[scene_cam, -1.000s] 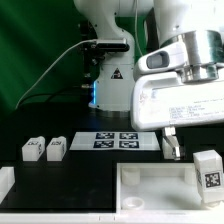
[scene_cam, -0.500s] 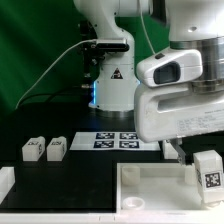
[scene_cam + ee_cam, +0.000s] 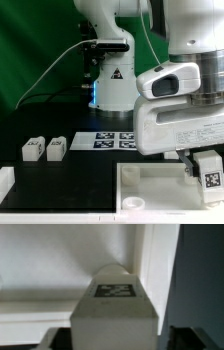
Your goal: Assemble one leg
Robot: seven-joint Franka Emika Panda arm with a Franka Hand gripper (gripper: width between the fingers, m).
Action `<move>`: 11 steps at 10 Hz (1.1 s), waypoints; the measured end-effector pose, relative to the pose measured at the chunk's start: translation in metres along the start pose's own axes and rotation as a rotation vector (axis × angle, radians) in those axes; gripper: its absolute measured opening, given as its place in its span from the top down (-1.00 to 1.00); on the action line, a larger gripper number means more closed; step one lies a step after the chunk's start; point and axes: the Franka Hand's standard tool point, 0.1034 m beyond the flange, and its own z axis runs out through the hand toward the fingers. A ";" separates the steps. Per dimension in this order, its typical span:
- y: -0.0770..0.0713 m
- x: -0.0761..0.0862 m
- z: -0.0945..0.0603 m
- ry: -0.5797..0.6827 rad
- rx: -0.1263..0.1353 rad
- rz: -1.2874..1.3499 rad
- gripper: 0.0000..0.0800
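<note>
Tray (image 3: 150, 188) and leg (image 3: 209, 172) sit nearest, by the table's (image 3: 80, 175) near edge. The big white tray runs toward the corner on the exterior view's right. The leg stands upright at that end with its tag facing the camera. Whether it rests in the tray or just behind its rim I cannot tell.

The hand (image 3: 120, 339) is low over the leg. Its dark fingers (image 3: 52, 338) are apart and flank the block's two sides, with a sliver of light showing beside one, so it is not clamped.

The leg looks light, hard and smooth. It should not give under pressure but could slip or twist, so I would pinch the flat side faces squarely and leave the tag face clear.

Farther back, toward the opposite side edge, two spare legs (image 3: 32, 150) lie side by side. The marker board (image 3: 116, 140) lies mid-table, and the arm's base (image 3: 110, 75) rises at the far edge.
</note>
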 end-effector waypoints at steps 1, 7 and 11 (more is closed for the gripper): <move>0.000 0.000 0.000 0.000 -0.001 0.000 0.28; 0.007 0.002 0.001 0.045 0.035 0.438 0.27; 0.011 -0.001 0.001 0.041 0.046 0.943 0.27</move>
